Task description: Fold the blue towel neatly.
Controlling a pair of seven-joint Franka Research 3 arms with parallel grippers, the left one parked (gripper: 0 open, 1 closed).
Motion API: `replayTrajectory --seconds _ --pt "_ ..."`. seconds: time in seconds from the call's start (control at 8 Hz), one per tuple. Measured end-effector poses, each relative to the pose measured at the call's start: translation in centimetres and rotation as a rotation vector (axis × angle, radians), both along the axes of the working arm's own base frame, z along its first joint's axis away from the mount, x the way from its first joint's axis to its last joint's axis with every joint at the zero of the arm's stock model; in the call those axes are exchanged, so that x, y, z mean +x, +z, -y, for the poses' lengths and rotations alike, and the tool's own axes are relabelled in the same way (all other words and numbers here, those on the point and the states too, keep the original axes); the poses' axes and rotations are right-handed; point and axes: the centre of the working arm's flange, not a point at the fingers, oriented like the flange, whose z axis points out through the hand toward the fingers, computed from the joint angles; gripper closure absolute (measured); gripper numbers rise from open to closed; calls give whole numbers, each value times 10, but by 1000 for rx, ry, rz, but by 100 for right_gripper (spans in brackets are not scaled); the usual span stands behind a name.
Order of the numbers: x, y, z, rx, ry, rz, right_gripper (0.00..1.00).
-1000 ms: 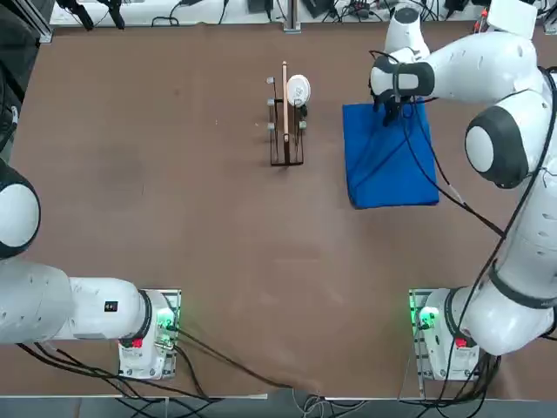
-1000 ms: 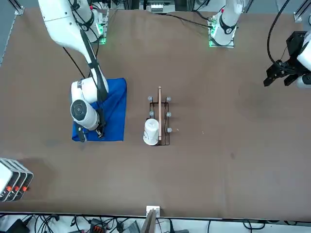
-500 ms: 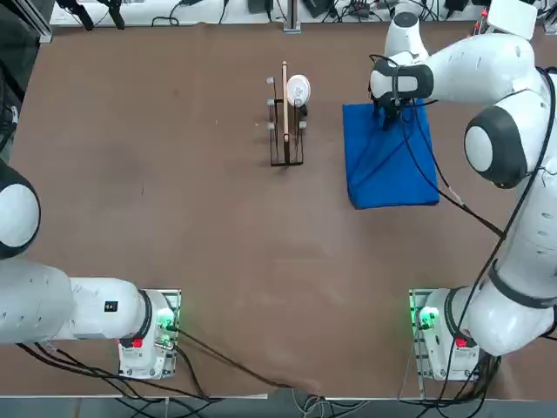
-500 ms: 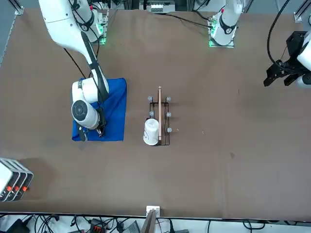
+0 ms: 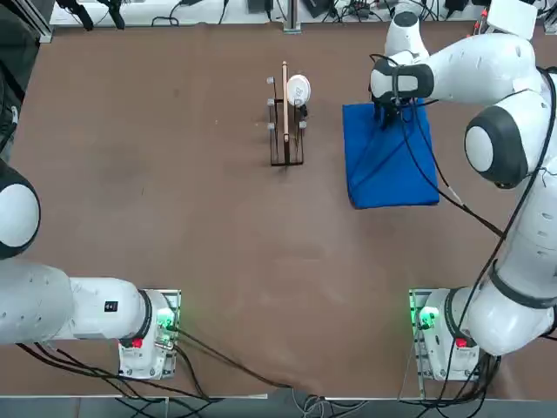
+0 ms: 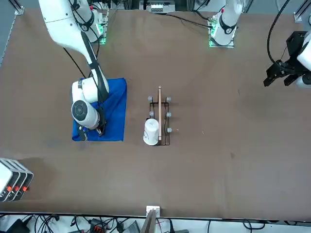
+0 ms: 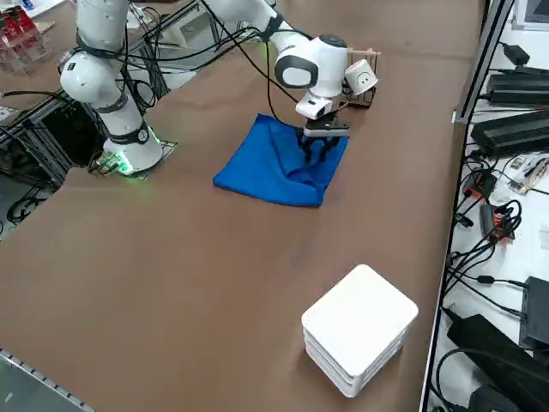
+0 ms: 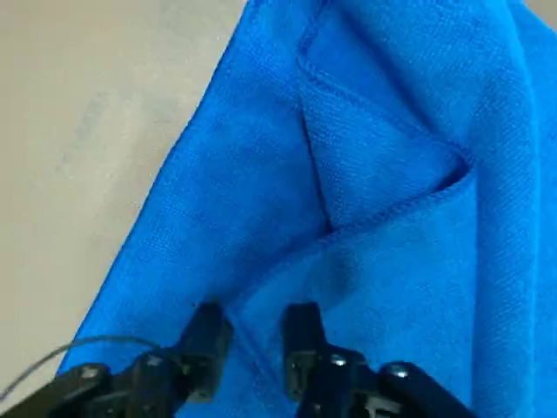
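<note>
Right arm stretched forward, gripper lowered
Right arm (image 5: 513, 139) reaches toward twelve o'clock in the top view; right gripper (image 8: 258, 335) points down, its fingers (image 8: 209, 344) apart.

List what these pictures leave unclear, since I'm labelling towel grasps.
- Far end of the bright-blue cloth towel: top view, under the white right arm.
- Black two-finger right gripper: top view, behind its own arm.
- Towel's lower layers: right wrist view, beneath the upper folds.

The blue towel (image 8: 392, 261) is matt, softly ribbed cloth, the desk (image 5: 218, 226) smooth and faintly sheened, the rod (image 6: 160, 114) wood-like, the mug (image 6: 151, 131) smooth and white.
</note>
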Motion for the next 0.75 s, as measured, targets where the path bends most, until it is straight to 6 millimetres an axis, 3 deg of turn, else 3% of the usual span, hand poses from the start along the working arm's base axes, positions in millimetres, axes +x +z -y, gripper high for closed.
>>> replayTrajectory --seconds 0.5,0.75 --pt "-1 1 0 -3 -2 -11 97" --pt "0 6 0 -2 -2 -12 97"
